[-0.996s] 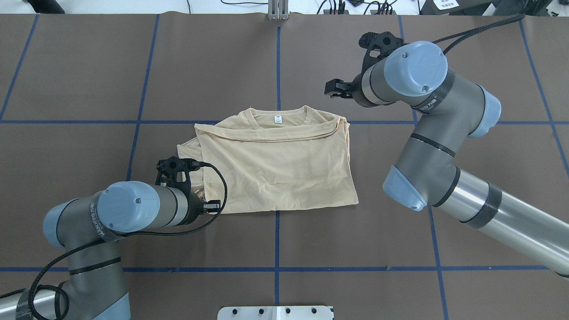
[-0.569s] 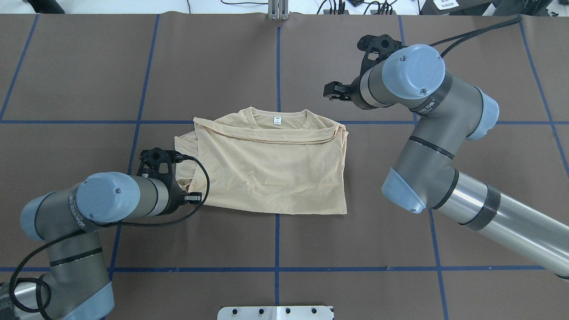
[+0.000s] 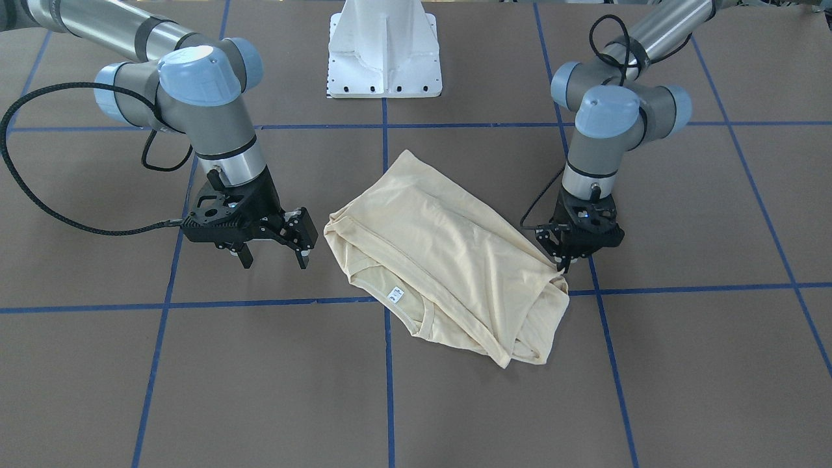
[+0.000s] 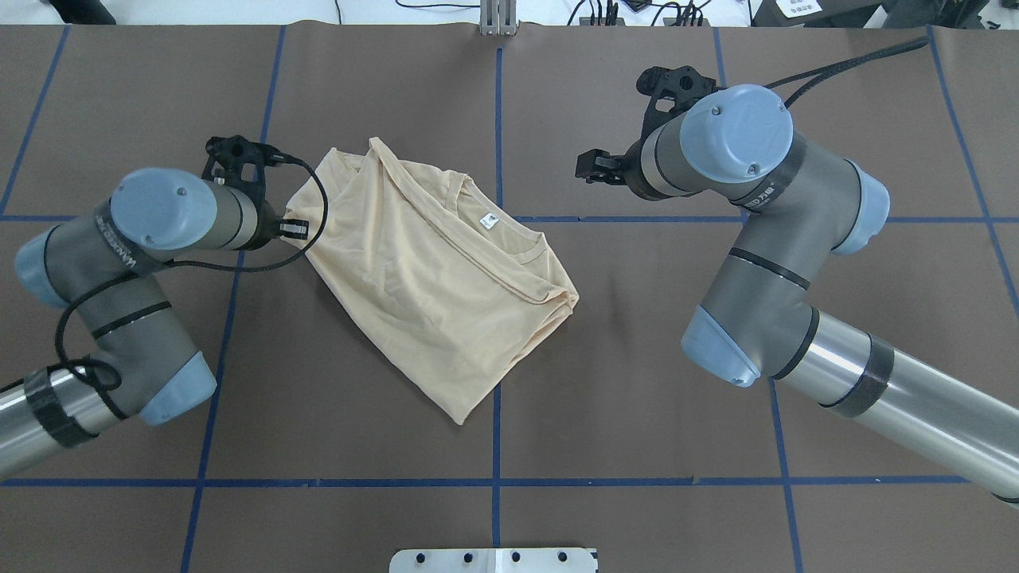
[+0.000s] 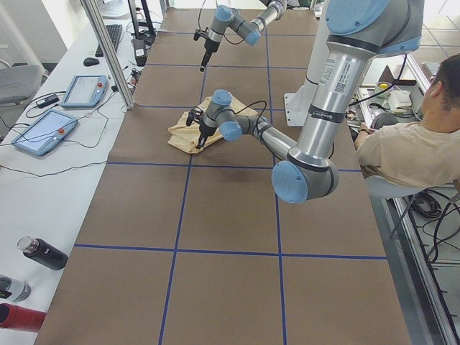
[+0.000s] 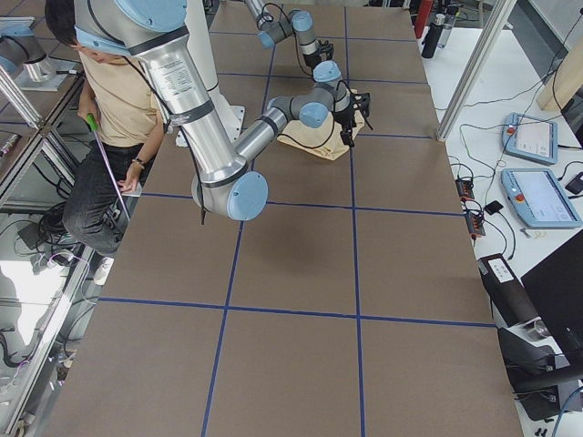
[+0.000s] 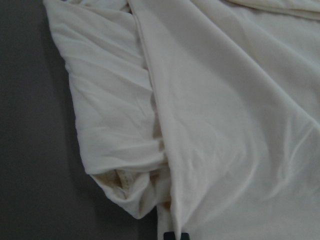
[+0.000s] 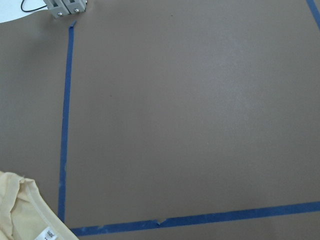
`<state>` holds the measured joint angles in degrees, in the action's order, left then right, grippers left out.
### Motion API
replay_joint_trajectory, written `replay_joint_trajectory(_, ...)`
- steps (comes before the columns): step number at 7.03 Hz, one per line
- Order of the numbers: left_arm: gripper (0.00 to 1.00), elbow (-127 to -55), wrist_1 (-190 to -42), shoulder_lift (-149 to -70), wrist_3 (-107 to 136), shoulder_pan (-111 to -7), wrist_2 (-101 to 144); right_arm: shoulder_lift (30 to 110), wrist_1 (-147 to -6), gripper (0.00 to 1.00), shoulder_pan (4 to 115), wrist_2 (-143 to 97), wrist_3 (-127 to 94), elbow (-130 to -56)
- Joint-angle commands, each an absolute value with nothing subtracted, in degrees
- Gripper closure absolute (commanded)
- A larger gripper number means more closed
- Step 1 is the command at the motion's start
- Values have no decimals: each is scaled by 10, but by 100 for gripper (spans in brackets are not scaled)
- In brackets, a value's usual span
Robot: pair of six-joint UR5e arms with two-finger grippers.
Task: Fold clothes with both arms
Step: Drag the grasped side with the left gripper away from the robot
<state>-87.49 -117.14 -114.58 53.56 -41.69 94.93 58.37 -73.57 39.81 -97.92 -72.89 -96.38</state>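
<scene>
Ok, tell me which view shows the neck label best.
Overhead exterior: the label lies whole and unobstructed inside the neckline of the shirt. Front-facing also shows it, less squarely. The right wrist view cuts it off at the bottom edge. The left wrist view shows only fabric, and in the side views it is too small to make out.

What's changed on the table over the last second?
The left gripper, holding the shirt by its edge, swung away from the robot and further to its left. It dragged the shirt along and turned it clockwise in the overhead view, so it now lies diagonally. The right gripper barely moved: it stayed open, off the cloth. The shirt stayed folded, with the neck label facing up.
</scene>
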Motion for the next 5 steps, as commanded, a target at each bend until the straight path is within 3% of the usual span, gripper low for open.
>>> replay_joint_trajectory(1, 100, -665, -1262, -1304, 514, -472, 951, 583, -736, 0, 396, -979, -729, -964)
replay_joint_trajectory(2, 100, -593, -1284, -1374, 517, -481, 956, 581, -736, 0, 396, -979, -729, -964)
replay_joint_trajectory(4, 100, -582, -1295, -1387, 519, -487, 966, 577, -736, 0, 389, -978, -731, -963)
replay_joint_trajectory(5, 1, -583, -1296, -1370, 488, -497, 966, 574, -736, 0, 382, -977, -734, -962)
